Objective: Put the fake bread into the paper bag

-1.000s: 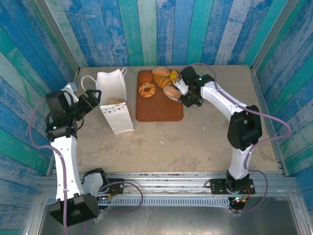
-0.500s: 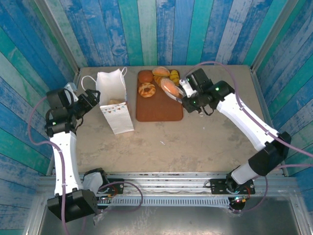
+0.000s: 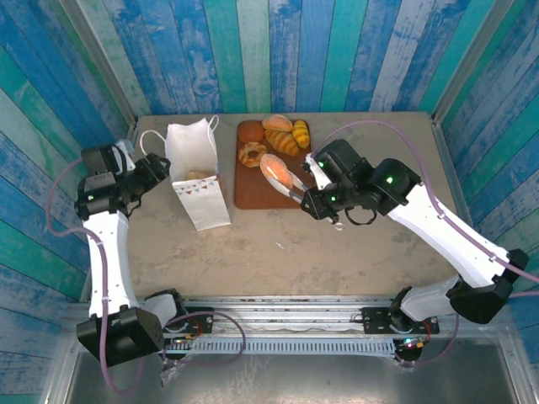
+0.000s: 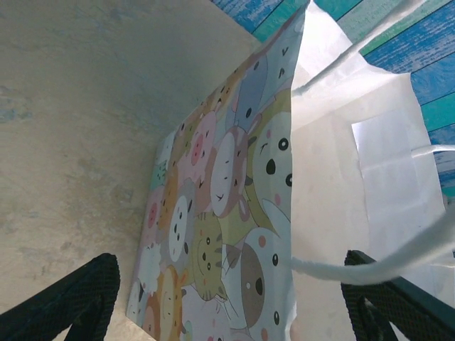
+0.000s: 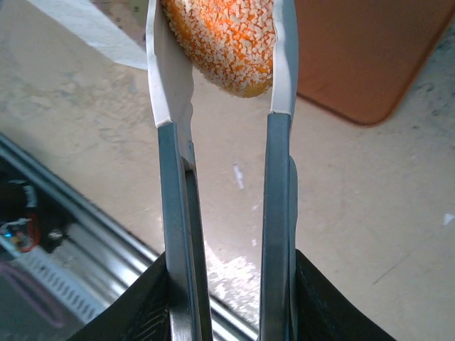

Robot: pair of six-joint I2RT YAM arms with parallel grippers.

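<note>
The right gripper point(image 3: 317, 199) is closed around a pair of metal tongs point(image 5: 277, 177). Its black fingers point(image 5: 323, 305) press the two tong arms from either side. The white tips of the tongs pinch a seeded orange bun point(image 5: 227, 42). In the top external view this bun point(image 3: 274, 169) hangs above the brown board point(image 3: 278, 198), close to the board's middle. The other fake bread point(image 3: 278, 135) lies bunched at the far end of the board, with the ring-shaped bagel point(image 3: 250, 154) nearest the bag.

The paper bag point(image 3: 195, 181) stands on the tabletop point(image 3: 354, 252) just left of the board, with its mouth facing up. The left gripper point(image 3: 160, 173) sits at the bag's left side with its fingers point(image 4: 82, 298) spread wide. In the left wrist view they straddle the bag's edge: the cartoon-animal side panel point(image 4: 213, 213) and a white loop handle point(image 4: 370, 259) lie between them. Whether either finger touches the paper cannot be told.
</note>
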